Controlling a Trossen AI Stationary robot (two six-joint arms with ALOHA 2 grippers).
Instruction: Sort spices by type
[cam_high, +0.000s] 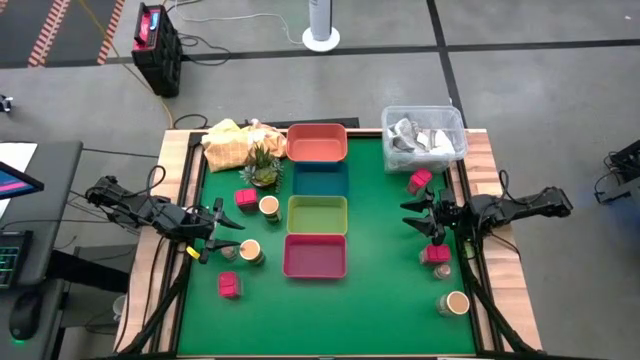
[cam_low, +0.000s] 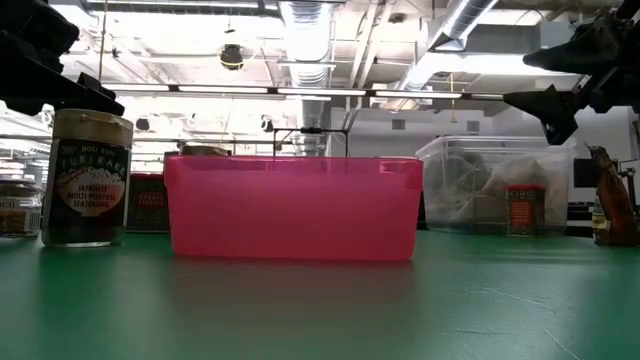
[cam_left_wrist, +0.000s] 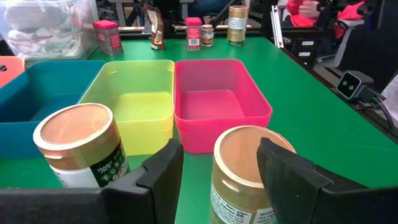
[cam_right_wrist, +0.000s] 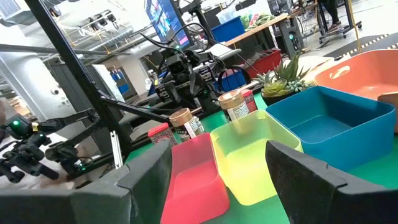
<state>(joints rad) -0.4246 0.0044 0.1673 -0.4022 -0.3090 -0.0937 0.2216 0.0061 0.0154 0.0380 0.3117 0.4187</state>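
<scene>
Left gripper: we see the left gripper over the left half of the green worktop, fingers half open and grasping nothing; a round tan-lidded glass jar stands just ahead of them, with a tiny pale-topped jar beside it.

Right gripper: the right gripper hangs near the right edge, fingers parted and empty.

Trays: we count four rectangular plastic trays in a column down the middle: orange tray at the far edge, then blue tray, yellow-green tray and pink tray nearest.

Spices on the left: a pink-red cube packet and a second tan-lidded jar sit beside the yellow-green tray; another red packet lies toward the near left corner.

Spices on the right: one red packet lies near the clear plastic tub at the far right corner; a further red packet and a third tan-lidded jar sit along the right edge.
</scene>
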